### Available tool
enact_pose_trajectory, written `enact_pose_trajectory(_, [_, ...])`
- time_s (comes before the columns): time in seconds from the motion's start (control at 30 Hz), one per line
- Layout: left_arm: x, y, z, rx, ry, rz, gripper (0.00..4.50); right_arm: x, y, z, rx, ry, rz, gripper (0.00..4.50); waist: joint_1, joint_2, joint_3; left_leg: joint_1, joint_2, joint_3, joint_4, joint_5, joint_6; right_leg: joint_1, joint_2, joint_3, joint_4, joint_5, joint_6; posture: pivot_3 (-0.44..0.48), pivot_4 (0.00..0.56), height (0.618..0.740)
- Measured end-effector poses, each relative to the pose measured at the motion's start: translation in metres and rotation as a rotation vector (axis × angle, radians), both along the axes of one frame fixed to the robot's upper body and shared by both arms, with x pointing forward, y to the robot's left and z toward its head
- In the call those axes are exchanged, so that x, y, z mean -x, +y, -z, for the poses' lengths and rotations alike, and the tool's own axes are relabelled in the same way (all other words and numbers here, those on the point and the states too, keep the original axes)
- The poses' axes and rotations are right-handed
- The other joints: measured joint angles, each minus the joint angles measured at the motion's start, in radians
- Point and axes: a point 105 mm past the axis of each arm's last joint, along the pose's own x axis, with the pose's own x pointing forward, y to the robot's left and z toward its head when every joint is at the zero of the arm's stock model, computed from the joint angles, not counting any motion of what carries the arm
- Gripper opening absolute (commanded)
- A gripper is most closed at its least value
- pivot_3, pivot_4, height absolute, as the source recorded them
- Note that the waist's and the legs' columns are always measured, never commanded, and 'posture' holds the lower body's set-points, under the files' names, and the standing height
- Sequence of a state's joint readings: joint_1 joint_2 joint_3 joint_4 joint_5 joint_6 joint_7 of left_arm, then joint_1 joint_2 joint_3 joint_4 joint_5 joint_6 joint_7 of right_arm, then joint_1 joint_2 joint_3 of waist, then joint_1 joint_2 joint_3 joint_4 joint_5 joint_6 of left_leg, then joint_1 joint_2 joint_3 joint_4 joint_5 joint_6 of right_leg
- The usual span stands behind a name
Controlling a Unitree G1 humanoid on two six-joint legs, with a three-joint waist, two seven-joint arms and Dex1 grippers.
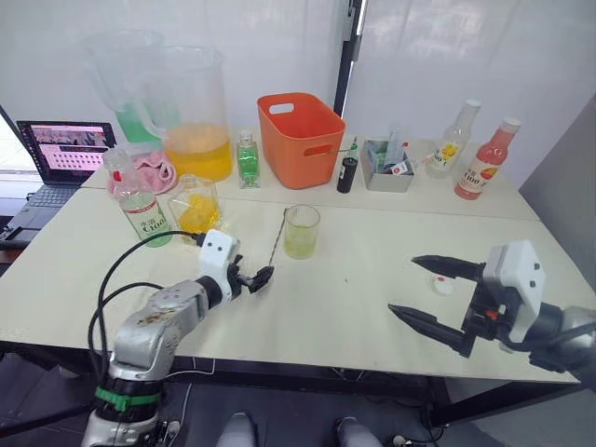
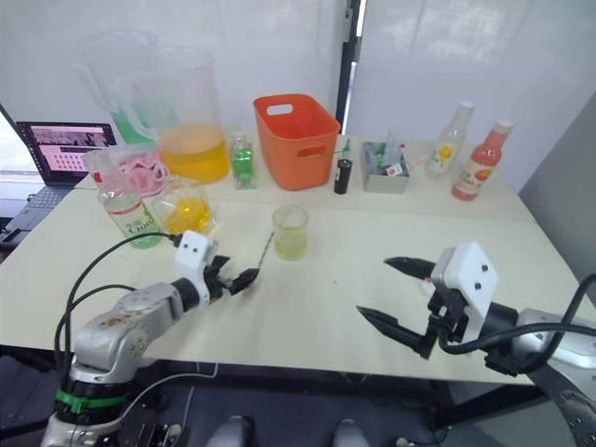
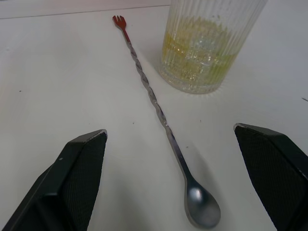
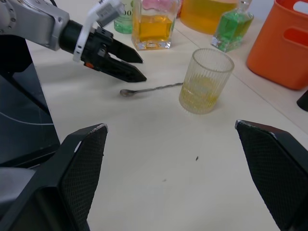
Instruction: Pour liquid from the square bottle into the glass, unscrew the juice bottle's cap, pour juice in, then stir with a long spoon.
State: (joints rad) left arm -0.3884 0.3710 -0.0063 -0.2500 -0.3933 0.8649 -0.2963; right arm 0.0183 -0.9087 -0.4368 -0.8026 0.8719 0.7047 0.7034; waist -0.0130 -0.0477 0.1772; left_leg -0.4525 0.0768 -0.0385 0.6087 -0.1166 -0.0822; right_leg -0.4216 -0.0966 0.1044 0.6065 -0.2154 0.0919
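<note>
Stirring comes next, I'd judge: the left gripper [image 1: 253, 277], jaws apart, hovers just short of the long spoon [image 3: 163, 122] lying beside the glass [image 1: 302, 230]; it must close on the handle.

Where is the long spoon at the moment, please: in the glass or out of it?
Out: the long spoon lies flat on the table beside the glass.

An orange basket [image 1: 300, 140] stands mid-table, a laptop [image 1: 58, 160] far left, possibly open.
</note>
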Motion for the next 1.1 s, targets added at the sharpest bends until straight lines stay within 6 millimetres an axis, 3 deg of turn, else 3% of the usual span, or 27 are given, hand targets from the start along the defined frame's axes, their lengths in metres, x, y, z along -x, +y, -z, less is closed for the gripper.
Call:
enact_pose_trajectory(0.23, [-0.014, -0.024, 0.020, -0.070, 0.071, -0.033, 4.47, -0.004, 0.005, -0.003, -0.002, -0.004, 0.008, 4.50, 0.001, 0.000, 0.000, 0.000, 0.000, -0.001, 0.000, 0.000, 0.000, -0.001, 0.001, 0.000, 0.003, -0.001, 0.001, 0.000, 0.150, 0.717])
enact_pose_trajectory(0.5, [-0.027, -0.021, 0.024, -0.133, 0.028, -0.082, 2.00, -0.004, 0.006, -0.005, 0.003, -0.009, 0.018, 4.50, 0.004, 0.001, 0.000, 0.002, 0.000, -0.001, 0.001, 0.000, 0.000, 0.001, 0.000, 0.000, 0.003, -0.001, 0.001, 0.000, 0.150, 0.717])
enact_pose_trajectory(0.7, [-0.034, -0.004, 0.023, -0.162, -0.012, -0.100, 0.04, -0.008, 0.003, -0.007, -0.010, -0.007, 0.038, 4.50, -0.001, 0.001, 0.000, 0.002, 0.000, -0.001, 0.000, 0.000, 0.000, 0.000, 0.000, 0.000, 0.003, -0.001, 0.001, 0.000, 0.150, 0.717])
enact_pose_trajectory(0.97, [-0.011, 0.044, 0.025, -0.215, -0.024, -0.038, 0.04, -0.010, 0.004, -0.006, -0.034, 0.035, 0.020, 4.50, -0.029, 0.001, -0.001, 0.003, 0.000, -0.001, -0.003, 0.000, 0.000, -0.001, 0.001, 0.000, 0.004, -0.001, 0.001, 0.000, 0.150, 0.717])
enact_pose_trajectory(1.1, [0.001, 0.084, 0.024, -0.294, -0.042, -0.052, 0.04, -0.013, 0.005, -0.004, -0.062, 0.070, -0.011, 4.50, -0.038, 0.001, -0.001, 0.006, 0.001, -0.001, -0.003, 0.000, 0.000, 0.000, 0.001, 0.000, 0.005, -0.001, 0.000, 0.000, 0.150, 0.717])
